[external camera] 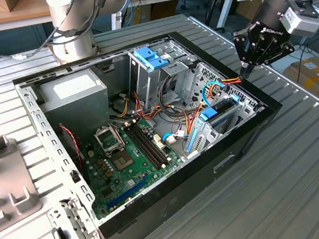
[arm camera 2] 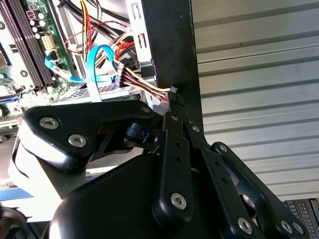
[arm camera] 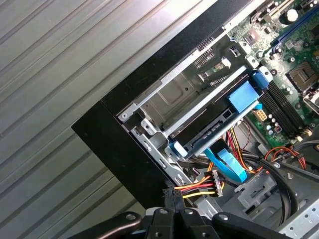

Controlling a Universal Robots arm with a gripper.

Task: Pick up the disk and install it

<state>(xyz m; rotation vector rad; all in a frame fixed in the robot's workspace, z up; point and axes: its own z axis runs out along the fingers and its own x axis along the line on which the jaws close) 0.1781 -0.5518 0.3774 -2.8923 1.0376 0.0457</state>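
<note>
While the disk (arm camera: 207, 133) sits slotted in its bay at the case's (external camera: 159, 210) three o'clock in the exterior view, the claw (external camera: 246, 71), at two o'clock, pinches the power plug (arm camera 2: 173, 90), presumably to connect it.

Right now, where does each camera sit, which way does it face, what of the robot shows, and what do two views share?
Exterior view: off the arm, looking down into the open computer case; shows the arm's base and the gripper.
First wrist view: at the wrist, looking past the gripper at the case rim and the blue-railed disk.
Second wrist view: at the wrist, looking along the gripper towards the motherboard.
Shared: both wrist views show the gripper shut on the red-yellow power cable.
</note>
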